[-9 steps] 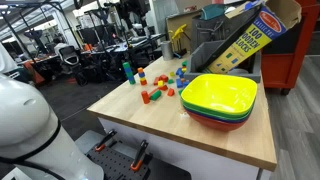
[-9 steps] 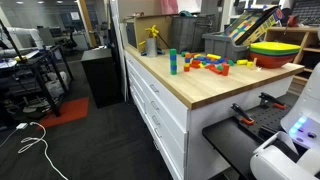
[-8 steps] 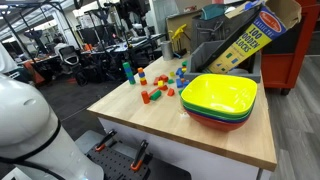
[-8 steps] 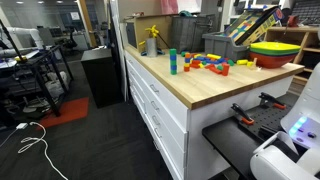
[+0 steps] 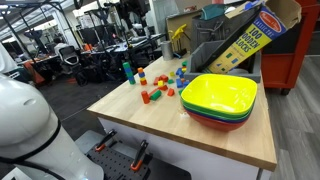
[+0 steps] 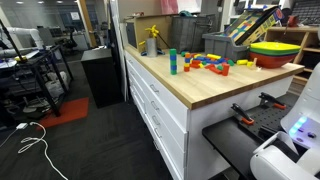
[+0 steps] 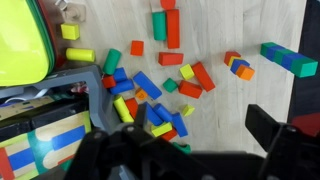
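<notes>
Hand (image 7: 175, 112) spread above scattered blocks (image 7: 147, 85) (stacked bowls (image 7: 20, 42) just beside).

Desk (image 5: 160, 125): light wood top, white drawers (image 6: 160, 105) below.
Floor (image 6: 100, 150): dark grey, with a red mat (image 6: 68, 106).
Behind: black office chairs (image 5: 70, 60) and a red cabinet (image 5: 285, 65).

The tabletop (image 5: 200, 140) is pale wood with a fine grain, smooth and satin rather than shiny. The toy blocks (image 7: 150, 95) look like painted wood, their colours flat and matt. At the right of the table, the stacked bowls (image 5: 220, 97) are smooth plastic with a soft gloss. Behind them, the box (image 5: 243, 40) is printed cardboard. The drawer fronts (image 6: 160, 105) are smooth and painted white. The gripper (image 7: 180, 120) is matt black, and the robot's casing (image 5: 25, 120) is glossy white plastic.
</notes>
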